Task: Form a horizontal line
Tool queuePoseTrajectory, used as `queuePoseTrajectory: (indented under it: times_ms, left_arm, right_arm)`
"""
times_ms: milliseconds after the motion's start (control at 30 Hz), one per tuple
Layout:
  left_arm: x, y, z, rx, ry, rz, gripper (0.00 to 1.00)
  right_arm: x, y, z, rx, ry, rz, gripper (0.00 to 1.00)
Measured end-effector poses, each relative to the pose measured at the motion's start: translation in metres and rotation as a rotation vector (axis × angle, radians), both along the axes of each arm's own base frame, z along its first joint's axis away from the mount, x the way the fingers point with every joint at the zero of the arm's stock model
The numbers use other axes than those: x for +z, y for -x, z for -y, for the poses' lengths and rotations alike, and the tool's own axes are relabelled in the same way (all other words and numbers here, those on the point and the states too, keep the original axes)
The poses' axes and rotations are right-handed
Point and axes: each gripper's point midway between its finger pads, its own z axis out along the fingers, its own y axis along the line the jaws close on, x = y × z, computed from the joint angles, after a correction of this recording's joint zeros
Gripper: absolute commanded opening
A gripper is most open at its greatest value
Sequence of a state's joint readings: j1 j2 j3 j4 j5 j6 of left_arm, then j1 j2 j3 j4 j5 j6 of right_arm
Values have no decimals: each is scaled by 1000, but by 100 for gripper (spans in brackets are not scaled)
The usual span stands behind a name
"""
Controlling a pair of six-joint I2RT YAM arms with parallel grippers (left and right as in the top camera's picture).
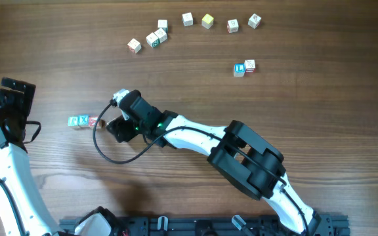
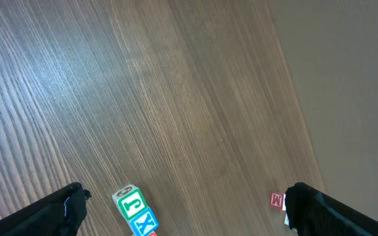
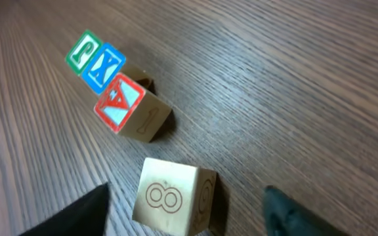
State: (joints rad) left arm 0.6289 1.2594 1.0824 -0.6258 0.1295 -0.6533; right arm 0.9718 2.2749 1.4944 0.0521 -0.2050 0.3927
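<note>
The horizontal line (image 1: 84, 121) is a short row of three touching cubes at the left: green J, blue X, red A. It also shows in the right wrist view (image 3: 110, 72) and partly in the left wrist view (image 2: 136, 210). My right gripper (image 1: 115, 128) sits just right of the row's red end. In its wrist view it (image 3: 186, 203) is open around a pale cube with an 8 mark (image 3: 172, 196), which rests on the table with gaps on both sides. My left gripper (image 2: 186, 193) is open and empty, at the far left (image 1: 15, 98).
Several loose cubes lie in an arc at the back (image 1: 188, 19), with a pair, one of them blue-faced, at the right (image 1: 243, 67). A red M cube (image 2: 277, 199) shows by the right finger in the left wrist view. The right arm (image 1: 241, 154) and its cable cross the middle.
</note>
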Motion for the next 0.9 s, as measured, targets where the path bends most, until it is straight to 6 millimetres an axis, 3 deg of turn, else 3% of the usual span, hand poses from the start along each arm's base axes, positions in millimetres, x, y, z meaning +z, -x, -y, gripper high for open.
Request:
queuePoseTrajectory:
  times_ms: [67,367,533,667,767,833,900]
  left_arm:
    - [-1,0,0,0,2,-3,100]
    - [-6,5,4,0,22,-30,100]
    - [-6,6,4,0,22,-31,100]
    - [-8,7,5,0,29,-40,100]
    - [-9,8,6,0,32,-44,100]
    - [-9,8,6,0,33,-45,100]
    - [-9,8,6,0,33,-45,100]
  right_arm:
    - [0,0,0,0,-1,0,99]
    - [4,2,7,-6,23,-18,100]
    - [44,-6,17,-27,1,-4,100]
    - [71,-19,33,-69,-11,-6,100]
    - [68,-28,47,-112,11,-42,100]
    - [61,-46,70,-177,19,-109,100]
    - [62,-50,75,-179,4,-134,100]
